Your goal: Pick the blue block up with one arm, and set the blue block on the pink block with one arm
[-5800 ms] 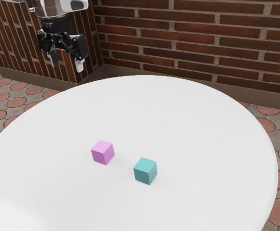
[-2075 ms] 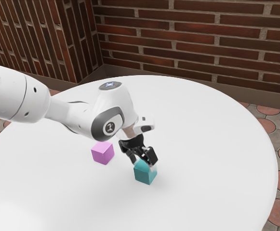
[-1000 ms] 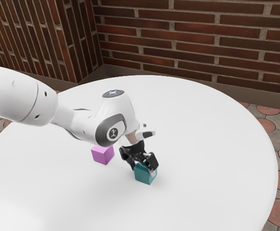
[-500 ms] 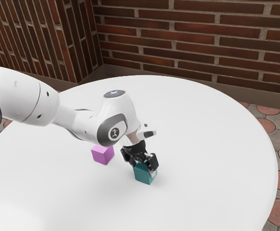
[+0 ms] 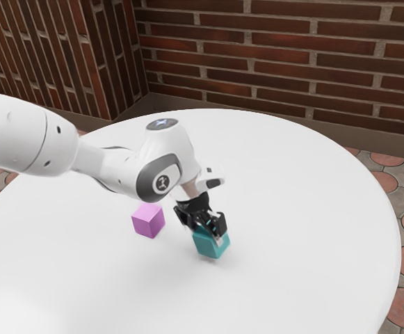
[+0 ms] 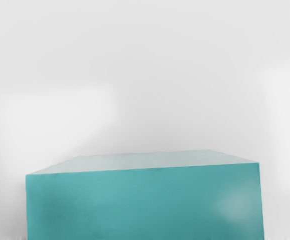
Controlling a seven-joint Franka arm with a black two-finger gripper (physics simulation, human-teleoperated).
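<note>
Your hand grips the blue block between both fingers and has raised it just off the worktop, where it sat half a second ago. The block, a teal cube with plain faces, hangs directly under the hand. The pink block rests nearby on the arm's side.

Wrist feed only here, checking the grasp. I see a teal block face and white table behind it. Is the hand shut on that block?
Observer: Yes. The exterior view shows the hand shut on the blue block, gripping it from two opposite sides.
Operator: Where's the pink block from there?
Observer: The pink block sits on the table, to the exterior view's left of the blue block and apart from it.
</note>
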